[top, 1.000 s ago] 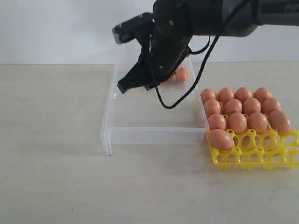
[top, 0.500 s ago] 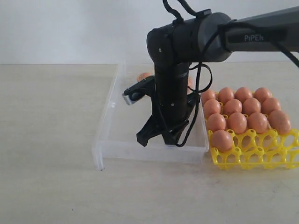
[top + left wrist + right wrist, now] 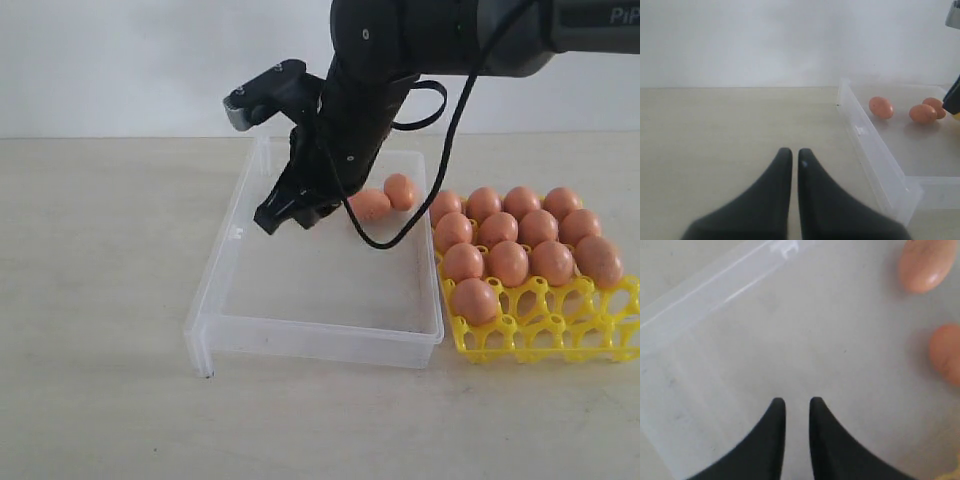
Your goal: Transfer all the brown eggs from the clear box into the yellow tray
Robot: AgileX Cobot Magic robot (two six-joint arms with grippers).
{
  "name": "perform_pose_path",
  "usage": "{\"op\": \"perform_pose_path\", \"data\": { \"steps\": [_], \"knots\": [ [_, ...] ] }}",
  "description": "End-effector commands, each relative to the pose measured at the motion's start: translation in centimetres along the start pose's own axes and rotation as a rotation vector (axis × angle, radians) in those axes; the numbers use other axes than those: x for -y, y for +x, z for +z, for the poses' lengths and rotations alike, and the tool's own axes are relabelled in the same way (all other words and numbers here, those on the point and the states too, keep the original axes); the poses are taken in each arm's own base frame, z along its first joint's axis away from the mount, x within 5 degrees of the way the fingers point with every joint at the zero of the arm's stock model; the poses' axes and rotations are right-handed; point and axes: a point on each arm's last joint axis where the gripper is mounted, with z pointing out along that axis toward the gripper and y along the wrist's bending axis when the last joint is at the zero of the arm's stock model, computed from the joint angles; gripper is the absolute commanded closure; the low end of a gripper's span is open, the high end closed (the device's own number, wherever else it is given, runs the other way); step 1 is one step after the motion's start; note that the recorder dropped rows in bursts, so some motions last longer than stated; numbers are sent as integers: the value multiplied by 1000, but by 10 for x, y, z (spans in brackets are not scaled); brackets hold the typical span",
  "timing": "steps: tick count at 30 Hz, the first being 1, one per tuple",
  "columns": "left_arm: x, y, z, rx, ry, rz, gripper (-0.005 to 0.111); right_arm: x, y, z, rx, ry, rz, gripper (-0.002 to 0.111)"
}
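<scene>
The clear box (image 3: 310,340) lies mid-table. Two loose brown eggs (image 3: 370,205) show near its back right corner; the left wrist view shows three eggs (image 3: 881,107) in the box (image 3: 875,155). The yellow tray (image 3: 545,335) on the right holds several brown eggs (image 3: 508,262), with its front cells bare. My right gripper (image 3: 288,214) hangs over the box's back left part, jaws slightly open and holding nothing. In its own view the right gripper (image 3: 797,402) points at the box floor, with two eggs (image 3: 922,270) off to one side. My left gripper (image 3: 794,152) is shut over bare table beside the box.
The right arm and its black cable (image 3: 440,150) loop over the box's back right, close above the two eggs. The box's right wall sits against the tray. Light tabletop (image 3: 100,300) stretches left and in front of the box.
The right arm dipped low to the box's front, then rose back to its rear left. The box slid toward the front left, eggs rolled inside, and the right jaws parted slightly.
</scene>
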Motion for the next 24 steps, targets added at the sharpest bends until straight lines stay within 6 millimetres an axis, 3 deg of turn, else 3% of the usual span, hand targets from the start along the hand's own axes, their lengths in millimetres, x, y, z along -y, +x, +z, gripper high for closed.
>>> {"op": "perform_pose_path", "data": {
  "steps": [1, 4, 7, 9, 11, 17, 19, 24],
  "knots": [
    [0, 1, 0, 1, -3, -1, 103, 16, -13, -7, 145, 162, -51, 60],
    [0, 1, 0, 1, -3, -1, 103, 34, -16, -7, 204, 277, -15, 50],
    [0, 1, 0, 1, -3, -1, 103, 62, -8, 2, 199, 288, 241, 50],
    [0, 1, 0, 1, -3, -1, 103, 82, 4, 11, 124, 277, 383, 50],
    [0, 1, 0, 1, -3, -1, 103, 93, 16, 19, -1, 256, 405, 50],
    [0, 1, 0, 1, -3, -1, 103, 98, 41, 27, -347, 140, 36, 50],
    [0, 1, 0, 1, -3, -1, 103, 97, 41, 26, -365, 97, -148, 50],
    [0, 1, 0, 1, -3, -1, 103, 93, 35, 20, -302, 55, -225, 50]
  ]
}}
